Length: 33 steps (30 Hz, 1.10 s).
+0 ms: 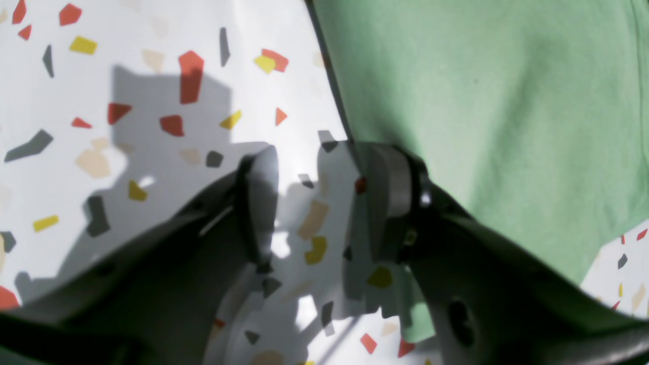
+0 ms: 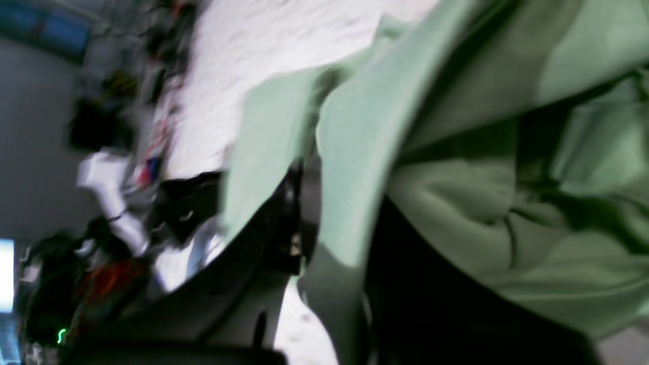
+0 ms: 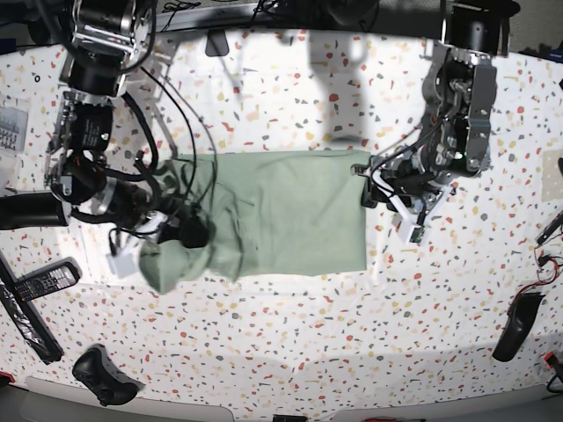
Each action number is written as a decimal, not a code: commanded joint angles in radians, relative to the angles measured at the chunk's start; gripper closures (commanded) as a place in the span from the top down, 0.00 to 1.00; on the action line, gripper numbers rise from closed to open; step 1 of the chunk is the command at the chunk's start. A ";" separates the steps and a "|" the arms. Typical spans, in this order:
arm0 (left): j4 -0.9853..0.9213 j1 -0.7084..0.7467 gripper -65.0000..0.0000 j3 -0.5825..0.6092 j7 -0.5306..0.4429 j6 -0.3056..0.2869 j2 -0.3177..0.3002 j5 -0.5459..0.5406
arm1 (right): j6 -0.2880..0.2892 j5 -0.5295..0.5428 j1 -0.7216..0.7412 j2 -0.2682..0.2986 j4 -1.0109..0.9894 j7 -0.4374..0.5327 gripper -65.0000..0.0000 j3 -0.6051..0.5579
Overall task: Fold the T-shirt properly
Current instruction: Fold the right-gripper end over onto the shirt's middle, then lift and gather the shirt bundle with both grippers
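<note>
The T-shirt point(image 3: 299, 215) is pale sage green and lies across the middle of the speckled table point(image 3: 290, 352). Its right part is flat and its left part is bunched and folded over. My right gripper point(image 3: 187, 234) is shut on the bunched left fabric. In the blurred right wrist view a band of shirt cloth point(image 2: 345, 152) runs between the dark fingers of the right gripper point(image 2: 309, 208). My left gripper point(image 3: 368, 186) is open and empty at the shirt's right edge. In the left wrist view the left gripper point(image 1: 324, 203) spans bare table, its right finger point(image 1: 388, 195) above the shirt's edge.
Remote controls point(image 3: 40, 286) and a black game controller point(image 3: 106, 378) lie at the front left. A black object point(image 3: 515, 325) lies at the right edge. Cables point(image 3: 189, 114) run from the right arm.
</note>
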 commanded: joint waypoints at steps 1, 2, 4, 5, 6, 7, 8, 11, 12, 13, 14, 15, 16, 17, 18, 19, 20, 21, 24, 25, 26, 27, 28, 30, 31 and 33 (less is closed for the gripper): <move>0.003 0.000 0.40 0.003 0.041 -0.003 0.002 -0.006 | 0.009 0.060 0.024 0.010 0.037 0.018 0.00 -0.022; 0.003 0.000 0.40 0.003 0.041 -0.003 0.002 -0.006 | 0.009 0.072 0.025 0.008 0.055 0.017 0.00 -0.047; 0.003 0.000 0.40 0.003 0.040 -0.003 0.002 -0.006 | 0.009 0.072 0.025 -0.005 0.093 0.017 0.00 -0.090; 0.003 0.000 0.40 0.003 0.040 -0.003 0.002 -0.006 | 0.009 0.072 0.024 -0.014 0.109 0.017 0.00 -0.107; 0.003 0.000 0.40 0.003 0.037 -0.003 0.002 -0.006 | 0.009 0.073 0.024 -0.027 0.123 0.017 0.00 -0.121; 0.003 0.000 0.40 0.003 0.037 -0.003 0.002 -0.006 | 0.009 0.073 0.025 -0.043 0.137 0.017 0.00 -0.132; 0.003 0.000 0.40 0.003 0.037 -0.003 0.002 -0.006 | 0.009 0.073 0.025 -0.061 0.149 0.017 0.00 -0.142; 0.003 0.000 0.40 0.003 0.037 -0.003 0.002 -0.006 | 0.009 0.072 0.024 -0.127 0.177 0.017 0.00 -0.155; 0.003 0.000 0.40 0.003 0.037 -0.003 0.002 -0.006 | 0.009 0.072 0.025 -0.149 0.181 0.017 0.00 -0.154; 0.003 0.000 0.40 0.003 0.037 -0.003 0.002 -0.006 | 0.009 0.072 0.025 -0.169 0.182 0.017 0.00 -0.154; 0.003 0.000 0.40 0.003 0.037 -0.003 0.002 -0.007 | 0.009 0.069 0.025 -0.188 0.182 0.017 0.00 -0.154; 0.003 0.000 0.40 0.003 0.037 -0.003 0.002 -0.007 | 0.009 0.053 0.025 -0.206 0.182 0.017 0.00 -0.154; 0.003 0.000 0.40 0.003 0.037 -0.003 0.002 -0.007 | 0.009 0.026 0.025 -0.223 0.182 0.017 0.00 -0.154; 0.003 0.000 0.40 0.003 0.037 -0.003 0.002 -0.007 | 0.009 -0.004 0.025 -0.241 0.182 0.017 0.00 -0.154; 0.003 0.000 0.40 0.003 0.037 -0.003 0.002 -0.008 | 0.009 -0.036 0.024 -0.259 0.182 0.017 0.00 -0.154; 0.003 0.000 0.40 0.003 0.037 -0.003 0.002 -0.013 | 0.009 -0.068 0.024 -0.279 0.182 0.017 0.00 -0.154; 0.003 0.000 0.40 0.003 0.037 -0.003 0.002 -0.019 | 0.009 -0.101 0.025 -0.299 0.182 0.017 0.00 -0.154; 0.003 0.000 0.40 0.003 0.037 -0.003 0.002 -0.031 | 0.009 -0.125 0.025 -0.319 0.182 0.018 0.00 -0.154; 0.003 0.000 0.40 0.003 0.037 -0.003 0.003 -0.048 | 0.009 -0.175 0.025 -0.363 0.182 0.035 0.00 -0.154; 0.003 0.000 0.40 0.003 0.037 -0.003 0.002 -0.051 | 0.009 -0.195 0.025 -0.363 0.182 0.047 0.00 -0.154; 0.003 0.000 0.40 0.003 0.037 -0.003 0.002 -0.051 | 0.009 -0.214 0.024 -0.363 0.182 0.069 0.00 -0.159; 0.003 0.000 0.40 0.003 0.038 -0.003 0.002 -0.050 | 0.009 -0.230 0.024 -0.363 0.178 0.087 0.00 -0.174; 0.003 0.000 0.40 0.003 0.037 -0.003 0.002 -0.049 | 0.009 -0.260 0.023 -0.363 0.178 0.108 0.00 -0.182; 0.004 0.000 0.40 0.003 0.037 -0.003 0.002 -0.049 | 0.009 -0.312 0.022 -0.363 0.176 0.129 0.00 -0.200; 0.004 -0.001 0.40 0.003 0.037 -0.003 0.002 -0.052 | 0.009 -0.322 0.022 -0.363 0.176 0.136 0.00 -0.209; 0.004 -0.003 0.40 0.003 0.037 -0.004 0.003 -0.063 | 0.009 -0.321 0.023 -0.363 0.176 0.150 0.00 -0.236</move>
